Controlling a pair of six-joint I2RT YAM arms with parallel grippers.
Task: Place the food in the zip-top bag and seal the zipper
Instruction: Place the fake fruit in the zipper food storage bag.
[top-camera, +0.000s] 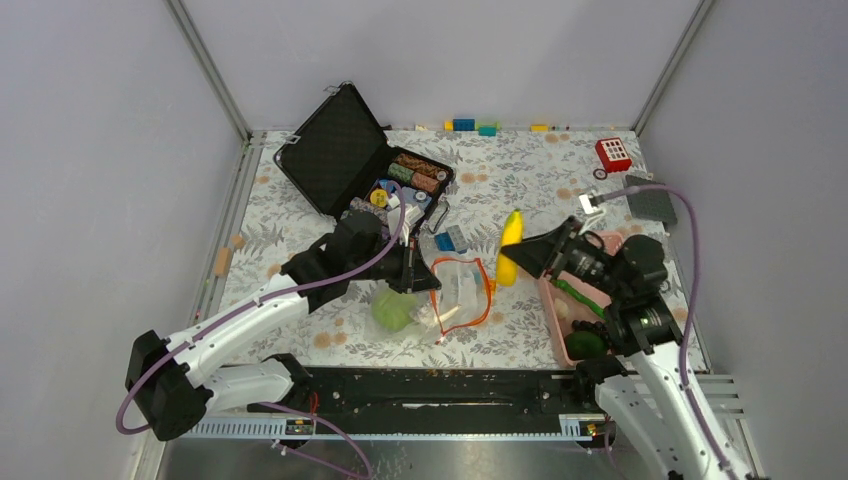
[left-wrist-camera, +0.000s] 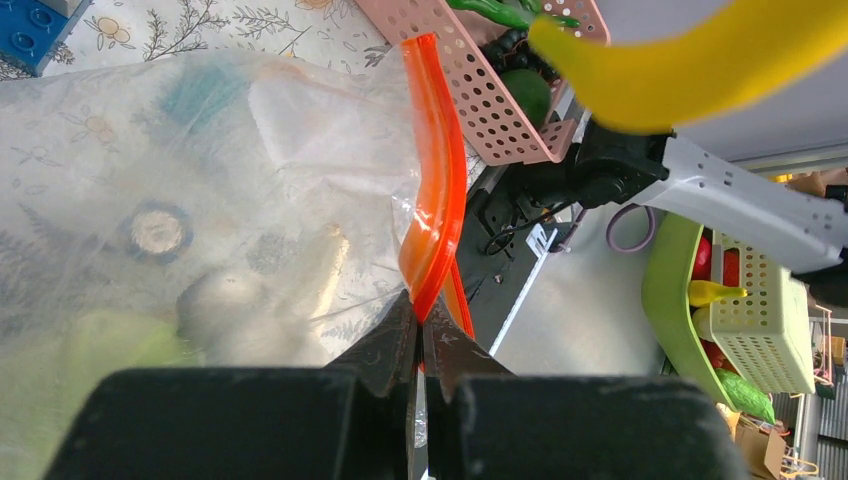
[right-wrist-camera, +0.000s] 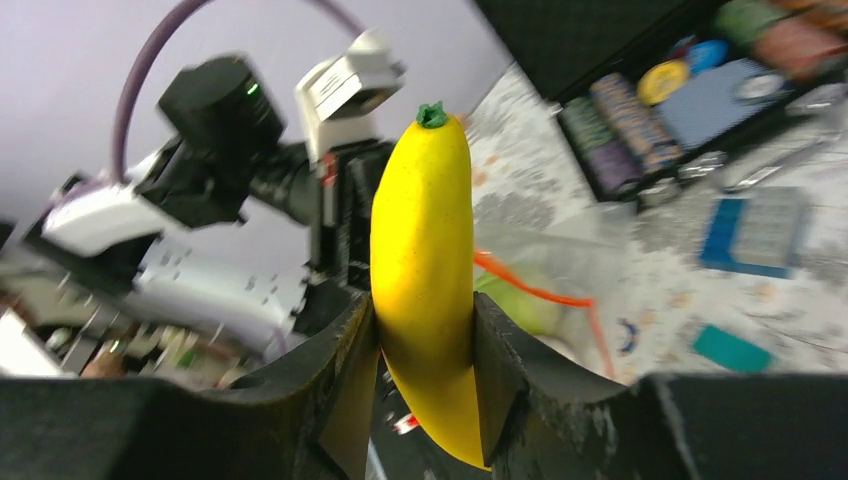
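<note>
Loading is in hand: yellow piece is clamped in right gripper, at 2 o'clock from bag. Zipper is pinched by left gripper. Next, piece must be lowered into bag.

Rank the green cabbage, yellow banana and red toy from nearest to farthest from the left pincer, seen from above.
1. Green cabbage, just beside the left pincer, near side.
2. Yellow banana, to its right.
3. Red toy, far right corner.

Yellow banana with green tip, orange-red zipper, pink perforated basket, floral-print table.
</note>
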